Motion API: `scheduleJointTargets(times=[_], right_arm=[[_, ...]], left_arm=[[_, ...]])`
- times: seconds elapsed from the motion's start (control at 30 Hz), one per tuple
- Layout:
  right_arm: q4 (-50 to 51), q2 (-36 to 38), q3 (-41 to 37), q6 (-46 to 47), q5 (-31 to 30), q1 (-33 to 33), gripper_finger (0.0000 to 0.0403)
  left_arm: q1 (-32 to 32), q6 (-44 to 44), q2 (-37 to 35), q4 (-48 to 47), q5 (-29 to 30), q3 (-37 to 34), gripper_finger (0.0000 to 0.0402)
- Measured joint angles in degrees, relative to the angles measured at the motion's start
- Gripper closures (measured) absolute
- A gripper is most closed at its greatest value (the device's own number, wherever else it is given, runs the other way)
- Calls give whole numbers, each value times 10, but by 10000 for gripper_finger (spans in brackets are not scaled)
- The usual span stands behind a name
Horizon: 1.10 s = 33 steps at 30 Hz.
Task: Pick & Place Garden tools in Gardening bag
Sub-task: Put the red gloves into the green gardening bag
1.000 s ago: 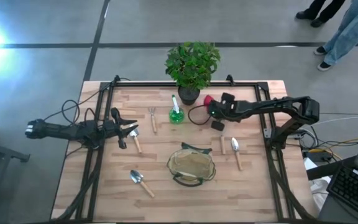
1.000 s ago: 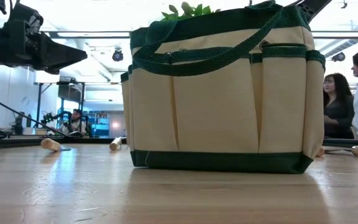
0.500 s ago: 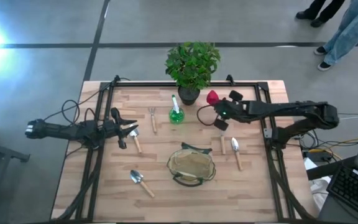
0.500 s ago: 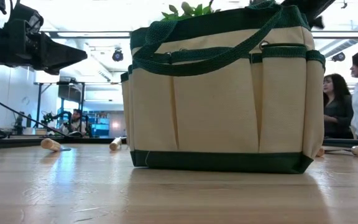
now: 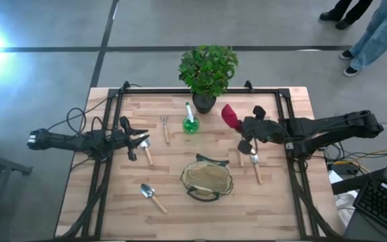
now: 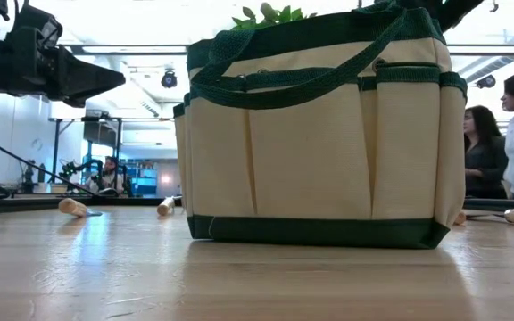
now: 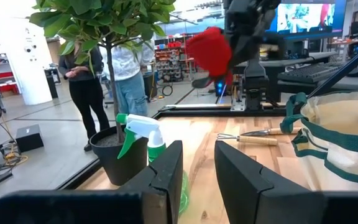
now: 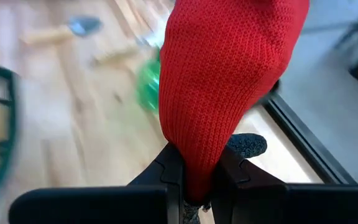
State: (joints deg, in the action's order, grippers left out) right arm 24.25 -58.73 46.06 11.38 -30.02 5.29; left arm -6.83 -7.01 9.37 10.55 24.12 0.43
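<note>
1. While the right gripper [image 5: 242,125] pinched the red glove [image 5: 230,115] above the bench [image 5: 113,202], the gardening bag [image 5: 207,179] looked empty.
2. Trowels, fork and spray bottle [image 5: 191,121] lay outside; the left gripper [image 5: 142,139], slightly spread, waited.

You had open boards along the bottom of the frame, left and right of the gardening bag [image 5: 207,179], broken only by a trowel [image 5: 151,195] at lower left. At upper centre the potted plant [image 5: 207,70] and spray bottle [image 5: 191,121] crowded the passage, and the right gripper [image 5: 246,128] hung beside them holding a red glove [image 5: 230,115].
</note>
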Motion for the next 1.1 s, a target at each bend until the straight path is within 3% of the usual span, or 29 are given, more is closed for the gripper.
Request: scheduleJointTargets(times=[0.37,0.5,0.77,1.1], right_arm=[[-216,34,-77,-30,0,75,374],[-338,40,-117,-61,7,90,374],[-540,32,-186,-73,109,93,374],[-612,23,-189,-102,169,106,374]], left_arm=[[0,13,0,4,0,0,305],[0,16,0,4,0,0,305],[0,15,0,4,0,0,305],[0,13,0,9,0,0,305]])
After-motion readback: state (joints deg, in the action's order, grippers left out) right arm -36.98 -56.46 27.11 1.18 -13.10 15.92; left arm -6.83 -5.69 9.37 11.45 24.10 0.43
